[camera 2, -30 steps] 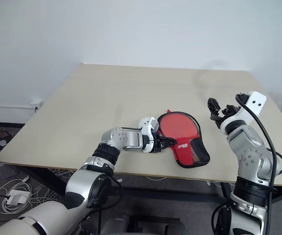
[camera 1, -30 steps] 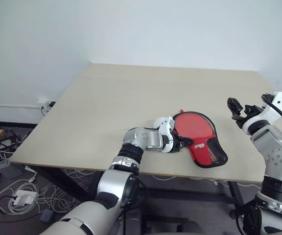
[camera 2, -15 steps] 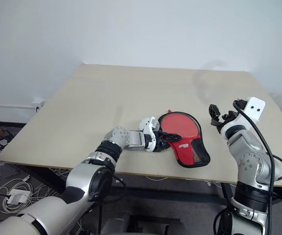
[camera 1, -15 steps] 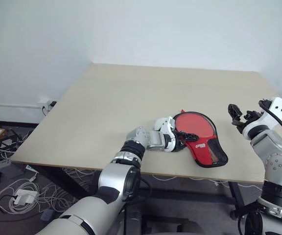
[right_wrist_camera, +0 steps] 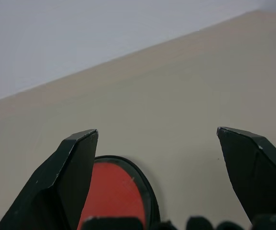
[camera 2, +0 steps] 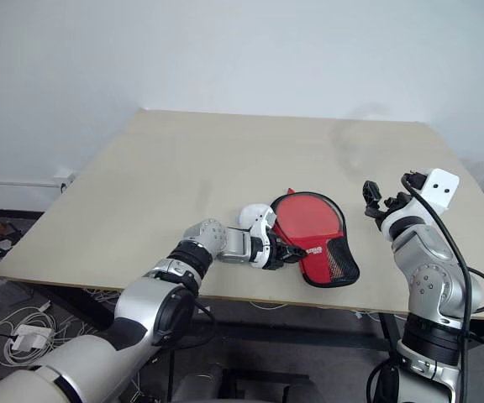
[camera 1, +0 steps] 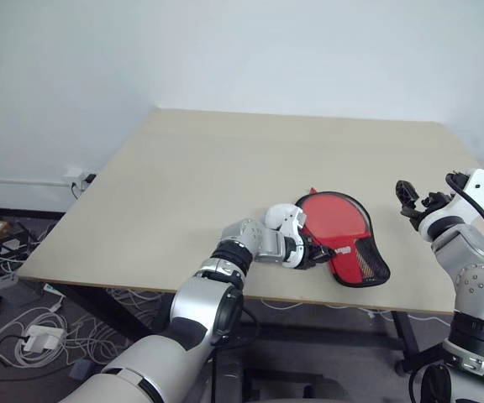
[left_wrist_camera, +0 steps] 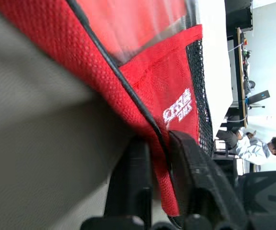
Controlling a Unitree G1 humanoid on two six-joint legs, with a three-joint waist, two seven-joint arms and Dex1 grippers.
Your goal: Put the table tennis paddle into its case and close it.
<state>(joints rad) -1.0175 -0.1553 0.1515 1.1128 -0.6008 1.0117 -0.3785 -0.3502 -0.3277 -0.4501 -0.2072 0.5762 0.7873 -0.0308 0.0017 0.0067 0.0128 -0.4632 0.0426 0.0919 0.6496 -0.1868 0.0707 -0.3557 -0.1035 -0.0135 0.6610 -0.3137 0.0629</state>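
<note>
One beige table (camera 1: pixel 225 168), case (camera 1: pixel 343 231), white wall (camera 1: pixel 225 50).

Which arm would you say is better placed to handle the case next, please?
Left. The left gripper is already pinching the edge of the case, while the right gripper hangs open in the air, off to the case's right.

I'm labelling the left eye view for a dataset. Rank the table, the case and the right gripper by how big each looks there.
1. The table, by far the largest.
2. The case, lying on the table's near edge.
3. The right gripper, the smallest, though it sits near the camera, so its look may mislead.
</note>
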